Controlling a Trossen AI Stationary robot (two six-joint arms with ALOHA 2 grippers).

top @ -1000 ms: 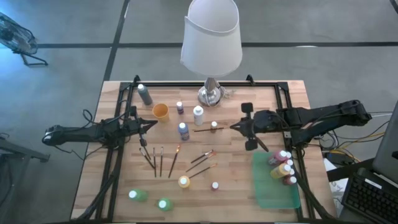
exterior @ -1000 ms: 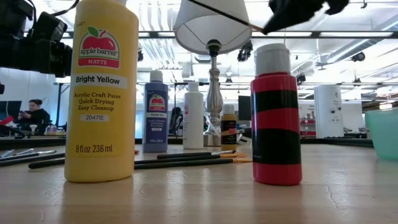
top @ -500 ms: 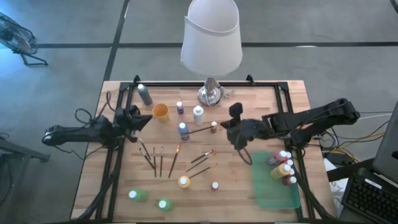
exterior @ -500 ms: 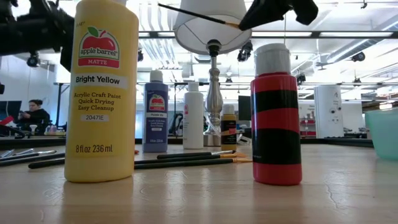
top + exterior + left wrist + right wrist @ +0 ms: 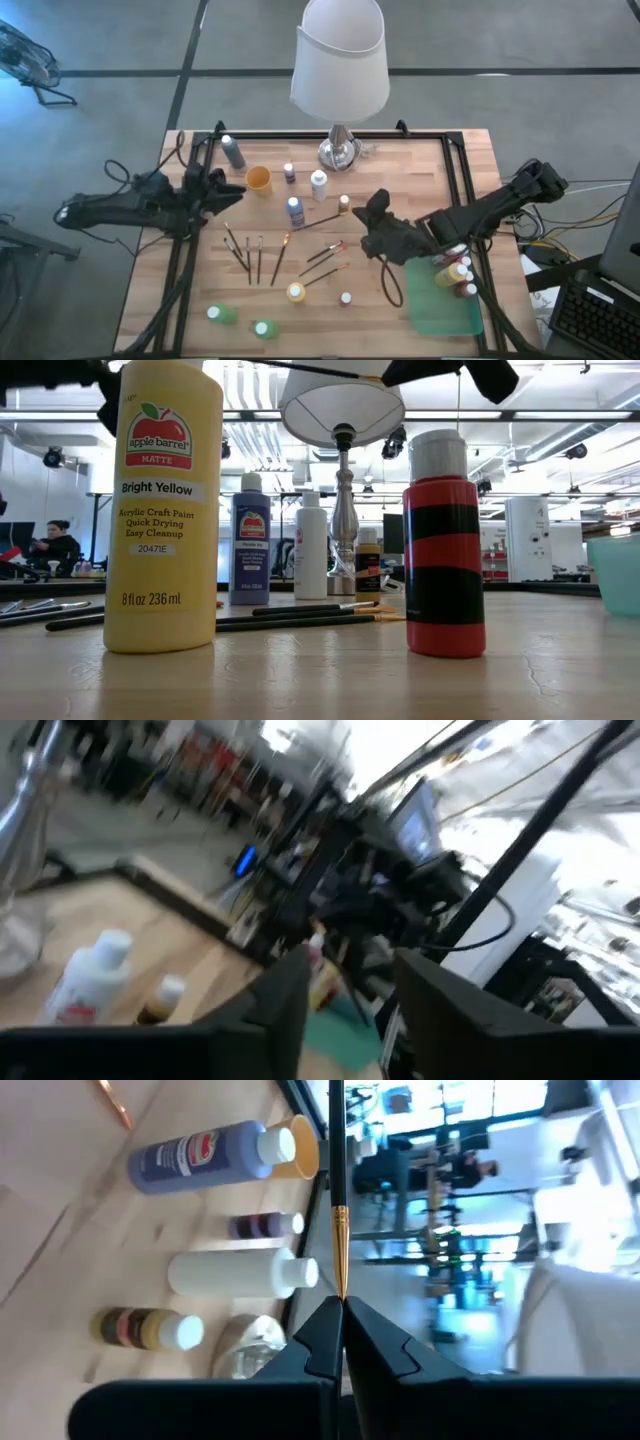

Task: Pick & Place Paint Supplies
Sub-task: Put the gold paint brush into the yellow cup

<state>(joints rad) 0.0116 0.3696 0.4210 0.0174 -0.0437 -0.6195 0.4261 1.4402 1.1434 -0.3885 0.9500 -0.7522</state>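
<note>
My right gripper [image 5: 368, 222] hangs over the table's middle, shut on a thin dark-handled paintbrush [image 5: 325, 216] that sticks out toward the left, high above the bottles [image 5: 310, 369]. My left gripper [image 5: 232, 192] is raised over the left part of the table; its fingers [image 5: 290, 995] stand apart with nothing between them. Several brushes [image 5: 258, 257] lie flat on the wood. Small white-capped paint bottles stand around them: blue [image 5: 295, 209], white [image 5: 319, 184], yellow [image 5: 296, 292], red [image 5: 346, 298], green [image 5: 222, 314]. A few more bottles [image 5: 455, 268] lie in the green tray [image 5: 440, 310]. My right gripper pinches the brush between its two fingertips at the gold-collared end [image 5: 340, 1275]; the very tip is hidden between the fingers. The dark handle [image 5: 334, 1150] runs straight on ahead of the fingers, along their line. The brush is lifted clear of the table, close to level.
A tall lamp with a white shade [image 5: 340, 60] stands on its metal base [image 5: 338, 150] at the far middle. An orange cup [image 5: 258, 179] and a grey bottle [image 5: 233, 152] stand far left. Black frame rails [image 5: 465, 170] run along the sides.
My right gripper has carried the brush toward the table's left and near edges and has rolled, so the brush, slanted before, now lies close to level. My left gripper has risen from above the brushes on the table and has rolled.
</note>
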